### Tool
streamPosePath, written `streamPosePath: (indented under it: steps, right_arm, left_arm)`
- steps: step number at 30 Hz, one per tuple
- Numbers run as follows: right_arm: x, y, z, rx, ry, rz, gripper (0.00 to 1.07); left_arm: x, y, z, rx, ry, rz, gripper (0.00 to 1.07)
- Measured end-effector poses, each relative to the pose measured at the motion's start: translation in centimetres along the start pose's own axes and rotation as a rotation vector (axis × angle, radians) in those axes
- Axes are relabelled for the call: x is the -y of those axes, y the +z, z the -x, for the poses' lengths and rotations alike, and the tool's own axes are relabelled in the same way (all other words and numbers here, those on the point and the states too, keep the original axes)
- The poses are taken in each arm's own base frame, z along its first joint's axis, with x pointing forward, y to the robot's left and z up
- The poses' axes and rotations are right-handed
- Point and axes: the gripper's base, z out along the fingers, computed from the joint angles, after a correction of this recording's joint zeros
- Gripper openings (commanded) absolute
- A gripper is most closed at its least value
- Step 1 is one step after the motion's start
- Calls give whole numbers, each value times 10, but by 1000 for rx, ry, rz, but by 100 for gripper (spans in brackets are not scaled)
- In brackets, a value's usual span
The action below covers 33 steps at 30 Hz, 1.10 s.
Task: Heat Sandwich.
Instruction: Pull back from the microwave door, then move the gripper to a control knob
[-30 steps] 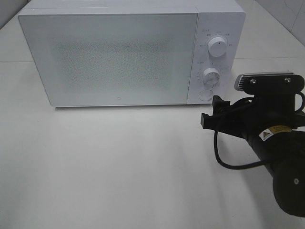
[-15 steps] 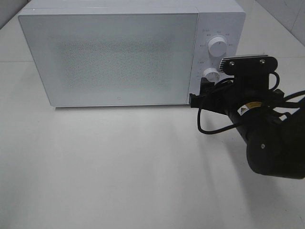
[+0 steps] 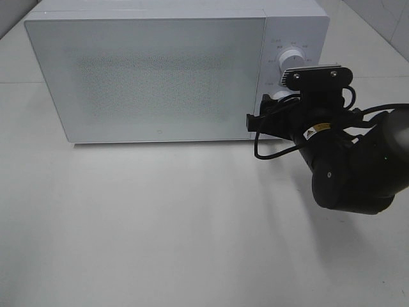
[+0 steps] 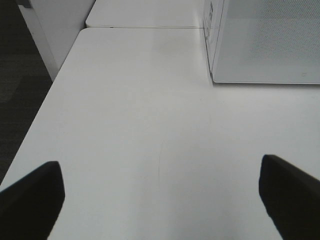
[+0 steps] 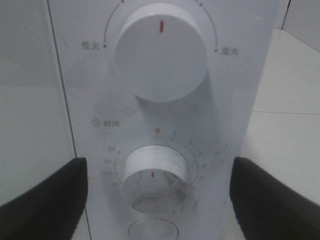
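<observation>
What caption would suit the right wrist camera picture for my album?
Right arm's open jaws face the timer knob of the microwave, set below its power knob.

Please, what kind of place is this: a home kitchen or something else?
Probably a robot test bench rather than a home kitchen. A white microwave stands on a plain white table, and a black robot arm reaches toward its dials.

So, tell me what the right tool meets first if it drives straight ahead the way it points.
Most likely the right tool meets the lower dial on the microwave control panel, since the dial sits centred between its open fingers in the wrist view. The remaining gap is hard to judge.
</observation>
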Motion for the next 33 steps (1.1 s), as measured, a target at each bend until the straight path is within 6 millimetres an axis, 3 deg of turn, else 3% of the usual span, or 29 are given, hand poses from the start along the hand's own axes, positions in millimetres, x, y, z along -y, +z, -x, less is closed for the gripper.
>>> streamPosePath:
  steps: [10, 22, 27, 28, 30, 32, 33]
  right_arm:
    - [-8, 13, -11, -28, -7, 6, 76]
    - [-3, 16, -14, -32, -1, -20, 73]
    - [-2, 16, -12, -13, 2, -32, 57]
    - [-2, 16, -11, -10, 3, -32, 46]
    - [-3, 16, -11, -9, 1, -29, 32]
    - [-3, 16, -11, -8, 1, -27, 26]
    - [-3, 16, -11, -8, 0, -26, 14]
  left_arm:
    - [0, 0, 0, 0, 0, 0, 100]
    - [0, 0, 0, 0, 0, 0, 100]
    - [0, 0, 0, 0, 0, 0, 100]
    - [0, 0, 0, 0, 0, 0, 100]
    - [0, 0, 0, 0, 0, 0, 100]
    - [0, 0, 0, 0, 0, 0, 100]
    - [0, 0, 0, 0, 0, 0, 100]
